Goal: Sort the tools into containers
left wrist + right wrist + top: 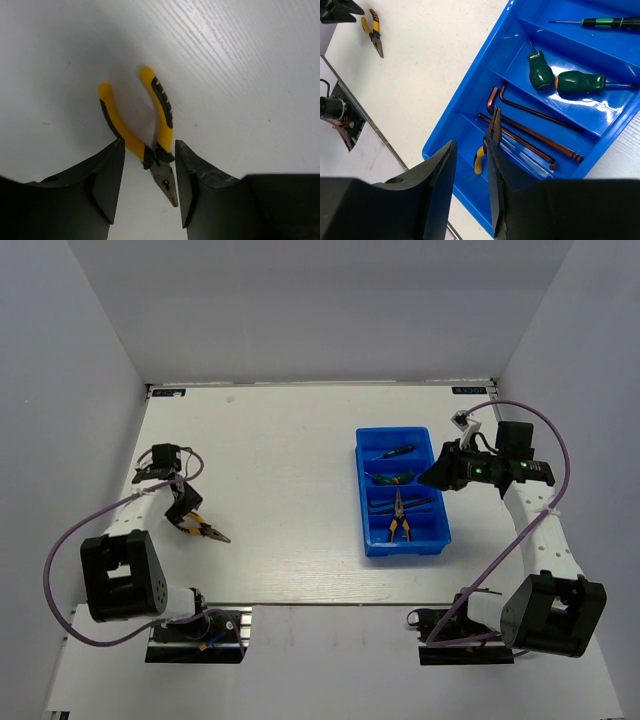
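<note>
1. Pliers (pixel 164 115), yellow-and-black handled, flat on the white table (pixel 290 490) at the left, well apart from the blue tray (pixel 362 490). Apparently the only tool outside it.
2. Straddled at the pivot by the left gripper (pixel 149 150), which is lowered over them with jaws partly open. One finger almost touching the joint, a gap on the other side, nothing clamped yet.
3. Step in hand, as a judgement: picking up this last loose tool.
4. Next move calls for closing squarely on the joint, then lifting level so as not to swing the handles.
5. After that, a carry across the table to the tray's nearest section, already home to a second pair of pliers (pixel 479 160) with its nose toward the hex keys (pixel 535 125) next door.
6. Further sections taken by two stubby screwdrivers (pixel 540 72) and, farthest, a thin screwdriver (pixel 607 22).
7. Right gripper (pixel 471 150) hovering over the tray's near end, jaws roughly a quarter open, holding nothing. Probably best moved aside before the delivery, or used for a handover, given the long reach from the left.
</note>
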{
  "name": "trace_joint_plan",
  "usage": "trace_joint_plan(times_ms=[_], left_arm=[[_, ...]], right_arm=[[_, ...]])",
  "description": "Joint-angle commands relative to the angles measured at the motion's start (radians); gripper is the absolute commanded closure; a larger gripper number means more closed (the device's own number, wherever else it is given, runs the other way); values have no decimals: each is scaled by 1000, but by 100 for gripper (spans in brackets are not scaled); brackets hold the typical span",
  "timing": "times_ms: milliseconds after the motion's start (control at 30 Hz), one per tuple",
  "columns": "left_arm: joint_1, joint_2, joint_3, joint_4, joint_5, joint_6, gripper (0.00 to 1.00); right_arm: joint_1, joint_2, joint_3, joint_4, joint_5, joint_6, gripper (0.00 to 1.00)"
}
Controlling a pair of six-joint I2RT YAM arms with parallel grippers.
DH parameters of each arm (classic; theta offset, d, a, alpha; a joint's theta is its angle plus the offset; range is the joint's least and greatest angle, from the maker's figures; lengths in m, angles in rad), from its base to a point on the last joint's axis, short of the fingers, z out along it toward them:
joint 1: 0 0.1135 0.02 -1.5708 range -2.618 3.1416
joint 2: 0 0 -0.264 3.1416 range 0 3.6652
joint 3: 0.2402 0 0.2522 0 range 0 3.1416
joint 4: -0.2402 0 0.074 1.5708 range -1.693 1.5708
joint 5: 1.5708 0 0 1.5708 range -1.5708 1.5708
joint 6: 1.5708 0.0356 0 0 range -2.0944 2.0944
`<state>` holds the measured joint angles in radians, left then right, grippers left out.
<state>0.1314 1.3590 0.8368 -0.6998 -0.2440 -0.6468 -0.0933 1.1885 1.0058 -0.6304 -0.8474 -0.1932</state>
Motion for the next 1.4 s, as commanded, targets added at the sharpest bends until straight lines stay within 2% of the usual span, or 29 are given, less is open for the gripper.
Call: trace_joint_plan(times_ms=[0, 500, 833, 933, 967, 1000, 1067, 1167, 1267, 1367], left_arm=[[14, 11, 39, 60, 52, 55, 45], [14, 147, 50, 115, 74, 88, 45], [14, 276, 84, 74, 51, 88, 46], [14, 304, 93, 65, 51, 98, 55], [14, 324, 93, 56, 51, 98, 62], [14, 324, 93, 56, 60, 98, 74], [14, 336, 93, 56, 72, 107, 81], [14, 325, 93, 65, 95, 116, 100], [1, 261, 104, 65, 132, 144, 100], [-10, 125, 114, 97, 283, 144, 100]], right_arm=[[9, -1, 27, -2, -19, -17, 63], [23, 3, 27, 5, -1, -26, 63], [20, -13, 20, 9, 10, -28, 64], [18, -23, 19, 12, 10, -28, 64], [20, -23, 20, 12, 10, -28, 64], [20, -23, 19, 15, 7, -28, 64], [17, -24, 20, 15, -1, -29, 64], [15, -30, 19, 15, 1, -28, 64], [15, -35, 19, 17, -1, -26, 64], [15, -30, 13, 20, 4, -26, 62]])
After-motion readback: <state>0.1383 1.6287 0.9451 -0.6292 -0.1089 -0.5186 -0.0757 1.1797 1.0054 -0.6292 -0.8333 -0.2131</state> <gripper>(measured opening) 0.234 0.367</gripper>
